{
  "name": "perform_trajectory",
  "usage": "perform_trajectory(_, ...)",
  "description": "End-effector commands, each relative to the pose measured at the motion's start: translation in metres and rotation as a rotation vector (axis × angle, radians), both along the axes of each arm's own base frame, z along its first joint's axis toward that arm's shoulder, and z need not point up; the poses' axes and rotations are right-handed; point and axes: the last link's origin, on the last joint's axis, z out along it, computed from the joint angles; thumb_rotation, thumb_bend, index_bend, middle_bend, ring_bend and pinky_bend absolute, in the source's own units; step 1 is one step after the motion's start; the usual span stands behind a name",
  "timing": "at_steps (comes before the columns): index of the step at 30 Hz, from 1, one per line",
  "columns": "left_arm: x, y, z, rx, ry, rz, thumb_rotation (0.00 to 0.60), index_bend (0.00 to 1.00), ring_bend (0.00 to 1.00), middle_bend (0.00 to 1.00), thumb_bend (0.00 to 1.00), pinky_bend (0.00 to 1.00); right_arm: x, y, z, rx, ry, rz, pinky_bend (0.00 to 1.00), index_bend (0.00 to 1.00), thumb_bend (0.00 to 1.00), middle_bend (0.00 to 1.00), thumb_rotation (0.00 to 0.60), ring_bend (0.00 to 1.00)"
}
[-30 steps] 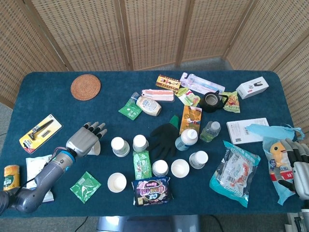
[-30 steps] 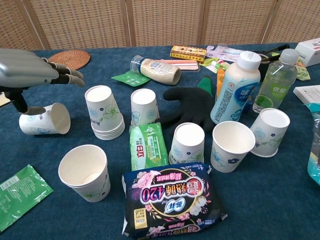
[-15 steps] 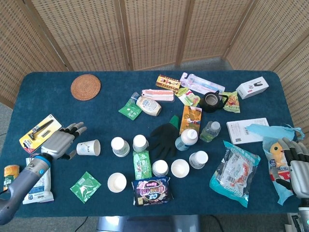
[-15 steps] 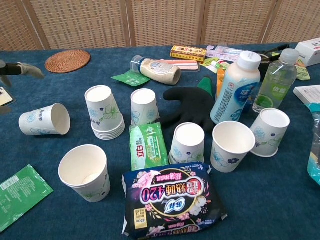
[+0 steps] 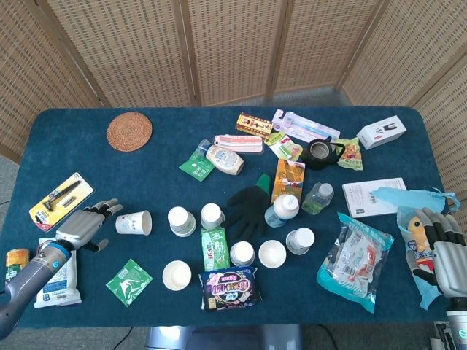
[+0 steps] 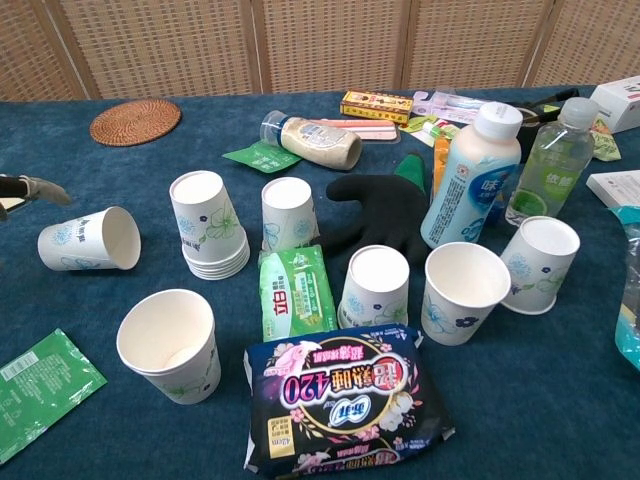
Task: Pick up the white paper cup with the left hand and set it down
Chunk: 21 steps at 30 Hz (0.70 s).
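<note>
A white paper cup (image 5: 135, 222) (image 6: 89, 240) lies on its side on the blue table, mouth facing right. My left hand (image 5: 82, 228) is to its left, apart from it, fingers spread and holding nothing; only its fingertips (image 6: 30, 187) show at the chest view's left edge. Several more white paper cups stand nearby, among them a stacked cup (image 6: 205, 223) and an upright one (image 6: 168, 342) in front. My right hand (image 5: 440, 248) rests open at the table's right edge, over a blue bag.
A green packet (image 5: 129, 281) lies in front of the fallen cup. A razor card (image 5: 61, 200) and a white pouch (image 5: 55, 271) are by my left arm. A black glove (image 6: 380, 212), bottles (image 6: 466, 173) and a dark pad pack (image 6: 340, 396) crowd the middle.
My left hand was above the cup, which still lies on its side, and has drawn back to the left, away from it. The right hand has barely moved.
</note>
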Motion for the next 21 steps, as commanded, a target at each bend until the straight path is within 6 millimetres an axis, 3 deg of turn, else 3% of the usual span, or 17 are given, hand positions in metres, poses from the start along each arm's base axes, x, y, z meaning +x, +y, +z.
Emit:
perform_trajectory(1,0.002,0.002,-0.003,-0.006,0.001,-0.003,0.6,0.03,0.01,0.0,0.45,0.19,-0.001,0.001,0.001,-0.001,-0.001,-0.003,0.0,0.0,0.49,0.0,0.599,0.0)
perform_trajectory(21,0.009,0.006,-0.015,-0.007,0.006,-0.001,0.6,0.1,0.02,0.0,0.45,0.2,-0.005,0.005,0.004,-0.011,-0.013,-0.004,0.0,0.0,0.49,0.0,0.6,0.0)
